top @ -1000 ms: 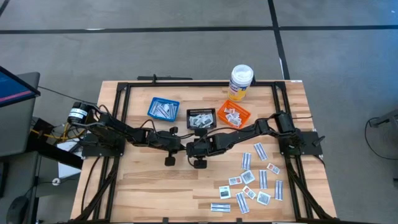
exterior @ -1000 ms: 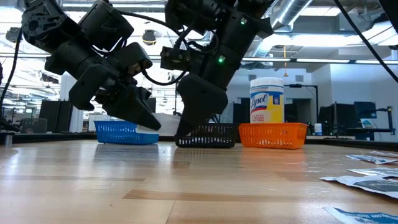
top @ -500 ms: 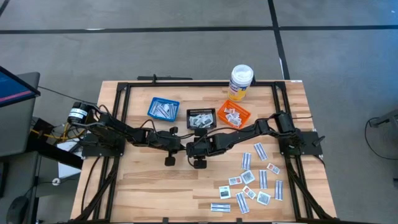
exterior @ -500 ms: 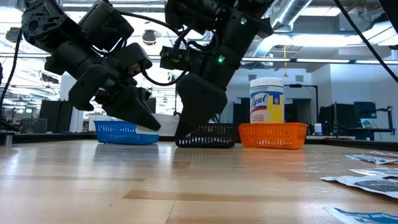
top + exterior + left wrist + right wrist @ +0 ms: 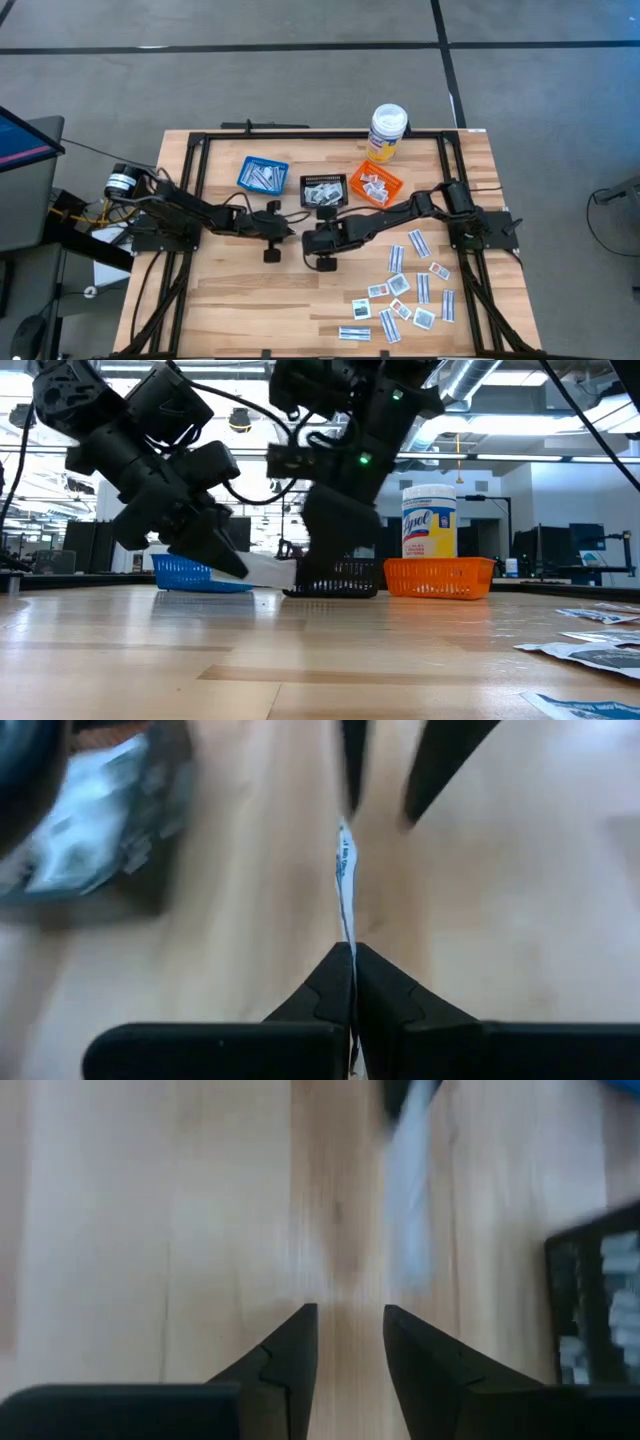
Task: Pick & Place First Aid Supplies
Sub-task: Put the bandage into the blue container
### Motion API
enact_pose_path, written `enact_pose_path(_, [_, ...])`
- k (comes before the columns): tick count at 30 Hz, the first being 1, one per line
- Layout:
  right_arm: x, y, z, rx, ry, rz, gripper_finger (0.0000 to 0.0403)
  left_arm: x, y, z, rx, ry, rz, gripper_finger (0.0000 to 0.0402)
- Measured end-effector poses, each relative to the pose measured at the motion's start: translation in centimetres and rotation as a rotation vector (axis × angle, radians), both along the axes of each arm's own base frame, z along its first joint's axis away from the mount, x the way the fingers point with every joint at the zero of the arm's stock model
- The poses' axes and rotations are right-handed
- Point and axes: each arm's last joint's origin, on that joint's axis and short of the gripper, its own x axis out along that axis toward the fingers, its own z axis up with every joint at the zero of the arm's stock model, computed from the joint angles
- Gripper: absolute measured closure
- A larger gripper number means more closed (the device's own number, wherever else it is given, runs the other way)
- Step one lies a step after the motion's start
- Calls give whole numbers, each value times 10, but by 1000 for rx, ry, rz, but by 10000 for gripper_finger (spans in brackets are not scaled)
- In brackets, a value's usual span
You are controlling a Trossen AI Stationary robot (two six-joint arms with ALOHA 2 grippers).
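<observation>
My left gripper (image 5: pixel 352 952) is shut on a narrow white packet (image 5: pixel 345 880), one of the first aid supplies, over the middle of the table. In the low view the packet (image 5: pixel 272 571) sticks out from my left gripper (image 5: pixel 238 567) toward my right gripper (image 5: pixel 335 568). My right gripper (image 5: pixel 350 1315) is open just past the packet's free end (image 5: pixel 410 1210), with nothing between its fingers. Many more packets (image 5: pixel 410 290) lie flat on the table's near right part. My left gripper pinches one end of the packet (image 5: pixel 349 935) between its two fingertips. The fingers slant down toward the table's right and lie along the strip. The packet juts out beyond them, edge-on to the wrist camera, lifted clear of the table.
A blue basket (image 5: pixel 263 174), a black basket (image 5: pixel 323 190) and an orange basket (image 5: pixel 375 184) stand in a row at the far side, each with packets inside. A white bottle with a yellow label (image 5: pixel 387 130) stands at the far edge. Bare wood lies near the front left.
The two grippers have drawn a little apart: the left has tipped and pulled slightly toward the table's left, the right has shifted slightly toward the right. The white packet, already in view between them before, still shows in the gap, sticking out of my left gripper.
</observation>
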Motion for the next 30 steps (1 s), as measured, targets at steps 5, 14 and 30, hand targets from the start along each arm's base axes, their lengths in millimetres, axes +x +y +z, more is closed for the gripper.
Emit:
enact_pose_path(5, [-14, -2, -4, -70, 119, -79, 283, -23, 8, 17, 31, 57, 168, 396])
enact_pose_path(14, [-15, -9, -5, -52, 131, -148, 264, -79, 27, 80, 163, -214, 565, 395])
enact_pose_path(30, [-10, -8, -4, -39, 80, -141, 269, -77, 56, 58, 317, -5, 805, 387])
